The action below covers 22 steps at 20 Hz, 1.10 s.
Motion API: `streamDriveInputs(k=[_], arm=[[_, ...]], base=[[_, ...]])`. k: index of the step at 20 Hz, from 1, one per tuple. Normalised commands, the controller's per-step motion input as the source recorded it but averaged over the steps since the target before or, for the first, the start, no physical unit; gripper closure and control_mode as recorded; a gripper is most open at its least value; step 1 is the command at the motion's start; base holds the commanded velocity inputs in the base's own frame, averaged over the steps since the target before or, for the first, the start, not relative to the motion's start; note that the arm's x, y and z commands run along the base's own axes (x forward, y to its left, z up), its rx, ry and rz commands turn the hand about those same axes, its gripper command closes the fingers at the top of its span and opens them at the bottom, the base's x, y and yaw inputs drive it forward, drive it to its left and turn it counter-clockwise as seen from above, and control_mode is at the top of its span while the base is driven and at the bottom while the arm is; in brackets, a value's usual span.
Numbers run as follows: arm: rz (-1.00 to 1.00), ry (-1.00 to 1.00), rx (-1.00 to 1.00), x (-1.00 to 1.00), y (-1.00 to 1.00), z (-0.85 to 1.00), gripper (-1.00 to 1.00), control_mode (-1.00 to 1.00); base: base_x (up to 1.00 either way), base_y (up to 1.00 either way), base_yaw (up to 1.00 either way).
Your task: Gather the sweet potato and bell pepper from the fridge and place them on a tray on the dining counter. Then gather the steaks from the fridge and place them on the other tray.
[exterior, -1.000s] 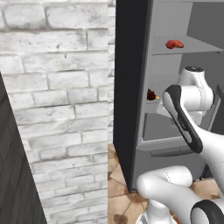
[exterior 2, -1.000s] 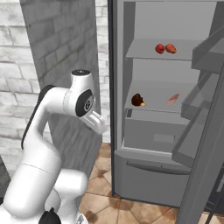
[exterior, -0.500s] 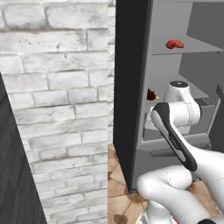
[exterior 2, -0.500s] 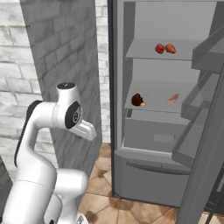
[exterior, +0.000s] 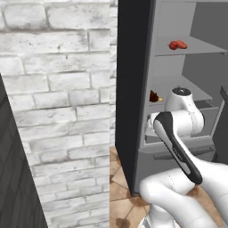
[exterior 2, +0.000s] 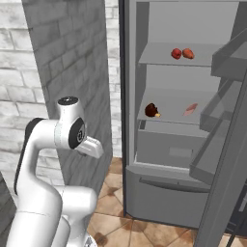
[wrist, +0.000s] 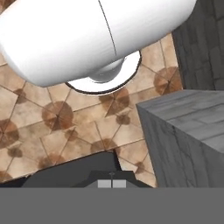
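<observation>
The grey fridge (exterior 2: 159, 189) stands open in front of me. On its upper shelf lie the red bell pepper (exterior 2: 176, 53) and, touching its right side, the orange-brown sweet potato (exterior 2: 188, 53); from the left they read as one red lump (exterior: 177, 44). A pinkish steak (exterior 2: 191, 109) and a dark brown-red item (exterior 2: 153, 110) rest on the shelf below. My arm is folded low, well short of the shelves. The gripper (wrist: 112, 183) points down at the floor, shut with nothing in it. The trays and dining counter are out of view.
The fridge door (exterior 2: 224, 140) with its bins hangs open on the right. A pale brick wall (exterior: 58, 89) and a grey brick pier (exterior 2: 72, 58) close in the left. Brown floor tiles (exterior 2: 120, 212) lie below; a grey block (wrist: 188, 131) is beside the hand.
The arm has folded back and downward, away from the fridge shelves; its elbow sits lower than a second ago. The food on the shelves has not moved.
</observation>
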Motion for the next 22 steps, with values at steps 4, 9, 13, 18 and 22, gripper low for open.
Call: streamDriveInputs(k=[4,9,13,18,22], arm=[[0.00,-0.03,0.04,0.00,-0.01,0.00,1.00,-1.00],[0.00,-0.03,0.00,0.00,0.00,0.00,1.00,1.00],[0.00,0.00,0.00,0.00,0.00,0.00,1.00,1.00],[0.00,0.00,0.00,0.00,0.00,0.00,1.00,1.00],[0.00,0.00,0.00,0.00,0.00,0.00,1.00,1.00]], base=[[0.00,0.00,0.00],[-0.01,0.00,0.00],[-0.06,-0.04,0.00],[0.00,-0.32,0.00],[0.00,-0.51,0.00]])
